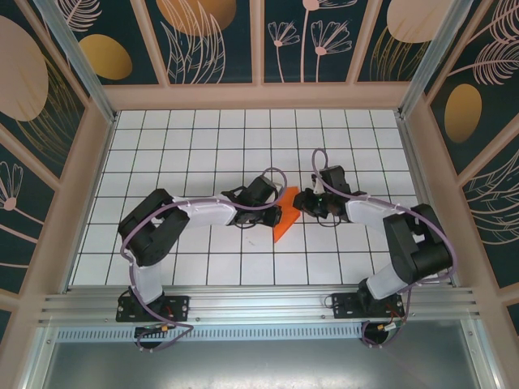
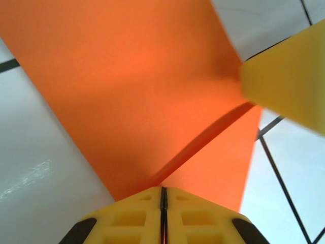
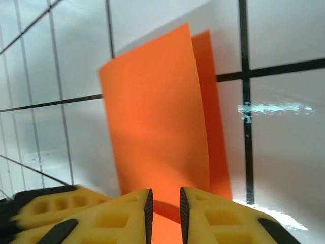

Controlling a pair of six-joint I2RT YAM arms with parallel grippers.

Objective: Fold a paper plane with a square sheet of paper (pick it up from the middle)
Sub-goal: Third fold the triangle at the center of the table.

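Note:
The square sheet of paper (image 1: 285,219) is bright orange and folded into a narrow, pointed shape. It lies mid-table between both arms. My left gripper (image 1: 274,209) comes in from the left. In the left wrist view its yellow fingers (image 2: 203,218) are nearly together, not yet shut on the paper (image 2: 127,76) where a crease runs into the jaw line. My right gripper (image 1: 301,203) faces it from the right. In the right wrist view its jaws (image 3: 164,208) stand slightly apart, open, with the two-layered paper (image 3: 152,117) rising in front and passing under the gap.
The white grid table (image 1: 203,138) stretches all around the paper, bounded by a wooden frame and patterned walls. Each wrist view catches a finger of the other gripper: the right one (image 2: 289,81), the left one (image 3: 51,216).

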